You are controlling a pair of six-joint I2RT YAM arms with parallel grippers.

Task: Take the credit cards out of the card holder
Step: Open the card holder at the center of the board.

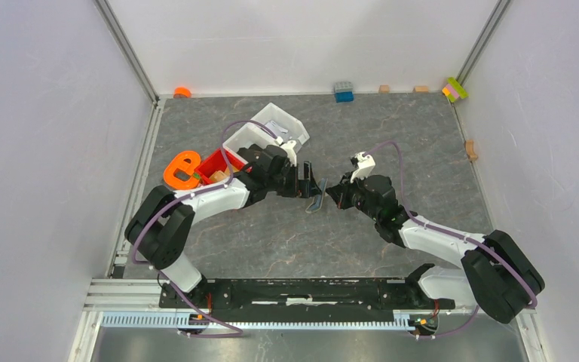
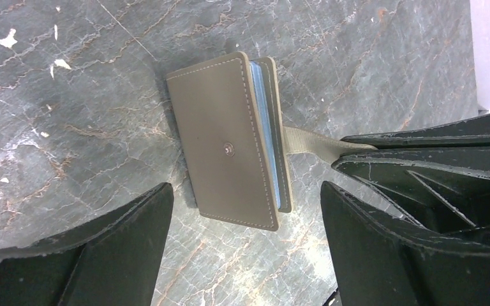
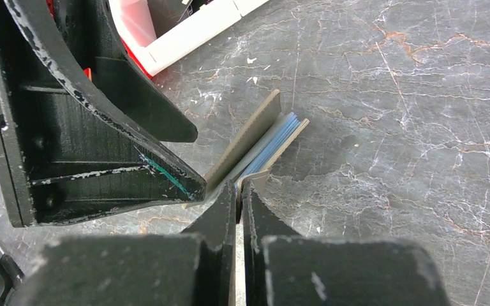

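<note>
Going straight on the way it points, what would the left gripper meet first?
The card holder: it lies straight ahead of the left gripper, framed by its open jaws, and is pinched by the right gripper. Depth is unclear.

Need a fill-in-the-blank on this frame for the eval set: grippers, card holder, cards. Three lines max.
1. The right gripper is shut on the strap of the card holder, while the jaws of the left gripper stand ____.
2. The credit cards showing inside the card holder are ____ in colour.
3. Of the two grippers, only the ____ one grips the card holder.

Missing words: open; blue; right
</note>
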